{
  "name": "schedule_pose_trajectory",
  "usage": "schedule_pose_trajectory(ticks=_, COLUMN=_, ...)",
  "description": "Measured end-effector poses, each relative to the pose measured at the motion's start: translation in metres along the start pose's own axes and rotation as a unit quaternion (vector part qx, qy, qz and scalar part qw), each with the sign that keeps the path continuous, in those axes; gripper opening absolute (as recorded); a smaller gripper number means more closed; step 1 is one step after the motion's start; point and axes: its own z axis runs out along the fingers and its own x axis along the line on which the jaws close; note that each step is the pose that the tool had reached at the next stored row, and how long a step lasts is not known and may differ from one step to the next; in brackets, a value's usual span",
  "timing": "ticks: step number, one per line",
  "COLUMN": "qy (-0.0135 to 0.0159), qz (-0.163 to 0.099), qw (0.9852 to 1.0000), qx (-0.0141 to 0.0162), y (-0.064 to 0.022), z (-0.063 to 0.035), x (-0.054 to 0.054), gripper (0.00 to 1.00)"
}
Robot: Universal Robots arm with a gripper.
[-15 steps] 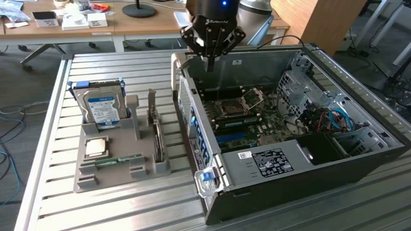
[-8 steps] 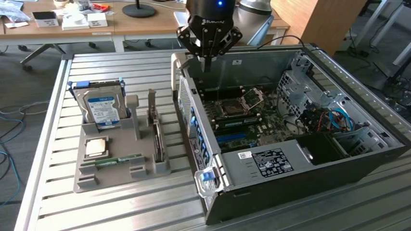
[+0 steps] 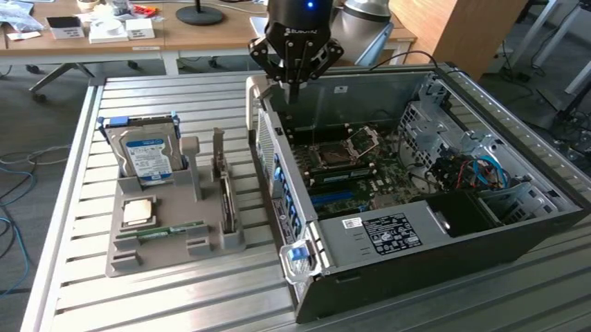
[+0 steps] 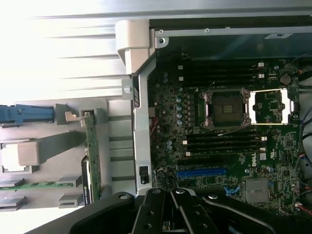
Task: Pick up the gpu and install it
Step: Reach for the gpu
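The gpu (image 3: 226,197) stands on edge in a slot of the grey holder (image 3: 152,259), on the exterior view's left of the open computer case (image 3: 434,228). In the wrist view the gpu (image 4: 90,146) appears edge-on as a thin green and dark strip. My gripper (image 3: 289,91) hangs over the case's rear corner, above and apart from the gpu. Its fingers are shut together with nothing between them; the fingers (image 4: 155,209) show in the wrist view too. A blue expansion slot (image 4: 201,172) lies on the motherboard (image 3: 356,169).
The holder also carries a silver hard drive (image 3: 148,155), a processor chip (image 3: 138,211) and a green memory stick (image 3: 171,229). The case's side wall (image 3: 277,173) rises between holder and motherboard. Cables (image 3: 475,173) fill the case's far end. A desk (image 3: 111,34) stands behind.
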Motion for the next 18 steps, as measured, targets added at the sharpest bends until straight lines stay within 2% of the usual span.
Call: schedule_pose_trajectory(ticks=18, qy=0.0, qz=0.0, qw=1.0, qx=0.0, y=-0.0014, z=0.0001, x=0.018, gripper=0.11)
